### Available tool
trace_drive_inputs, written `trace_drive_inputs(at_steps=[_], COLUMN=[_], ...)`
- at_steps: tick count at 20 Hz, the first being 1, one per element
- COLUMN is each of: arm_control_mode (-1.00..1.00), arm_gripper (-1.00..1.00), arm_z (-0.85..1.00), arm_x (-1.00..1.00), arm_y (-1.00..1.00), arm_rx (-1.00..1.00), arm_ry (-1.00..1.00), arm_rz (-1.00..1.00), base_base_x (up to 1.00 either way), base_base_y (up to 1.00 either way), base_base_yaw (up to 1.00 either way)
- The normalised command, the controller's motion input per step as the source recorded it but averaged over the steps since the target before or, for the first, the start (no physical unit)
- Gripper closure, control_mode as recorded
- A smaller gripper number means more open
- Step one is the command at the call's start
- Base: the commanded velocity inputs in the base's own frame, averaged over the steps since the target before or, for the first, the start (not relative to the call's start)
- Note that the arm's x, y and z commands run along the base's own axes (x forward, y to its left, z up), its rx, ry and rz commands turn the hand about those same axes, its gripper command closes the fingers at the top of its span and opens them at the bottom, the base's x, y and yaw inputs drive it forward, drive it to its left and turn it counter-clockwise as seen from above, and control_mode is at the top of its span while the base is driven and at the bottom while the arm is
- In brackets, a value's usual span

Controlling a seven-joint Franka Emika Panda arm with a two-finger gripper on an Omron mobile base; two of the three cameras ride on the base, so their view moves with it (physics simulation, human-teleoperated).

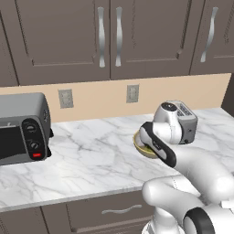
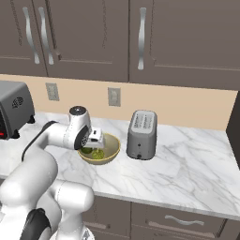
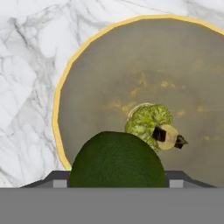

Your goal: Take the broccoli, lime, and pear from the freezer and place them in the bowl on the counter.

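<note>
Hovering over bowl [image 3: 87, 70] on white marble counter [image 1: 91, 155]: pincer [image 2: 95, 137], jaws held wide around dark green round fruit [image 3: 117, 159], probably lime, though pear not ruled out. Broccoli [image 3: 148, 122] already lying inside bowl, just beyond fruit. Silver toaster [image 2: 142, 135] standing just beside bowl. Step in hand: dropping fruit into bowl. Next: spreading jaws, lifting clear, returning to freezer for remaining item.
</note>
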Motion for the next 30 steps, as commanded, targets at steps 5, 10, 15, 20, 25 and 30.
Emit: trace_drive_inputs(at_steps=[5, 10, 15, 20, 25, 30], arm_control_mode=[-1.0, -1.0, -1.0, -1.0, -1.0, -1.0], arm_gripper=[-1.0, -1.0, -1.0, -1.0, -1.0, -1.0], arm_z=[-0.16, -0.02, 0.0, 0.07, 0.31, 0.43], arm_x=[0.2, 0.03, 0.0, -0.02, -0.19, -0.17], arm_y=[0.01, 0.01, 0.0, 0.0, 0.0, 0.0], arm_rx=[0.0, 0.0, 0.0, 0.0, 0.0, 0.0], arm_ry=[0.03, 0.01, -0.02, -0.11, -0.13, -0.06], arm_rz=[0.0, 0.0, 0.0, 0.0, -0.03, -0.06], base_base_x=[0.0, 0.0, 0.0, 0.0, 0.0, 0.0], base_base_y=[0.0, 0.0, 0.0, 0.0, 0.0, 0.0], base_base_yaw=[0.0, 0.0, 0.0, 0.0, 0.0, 0.0])
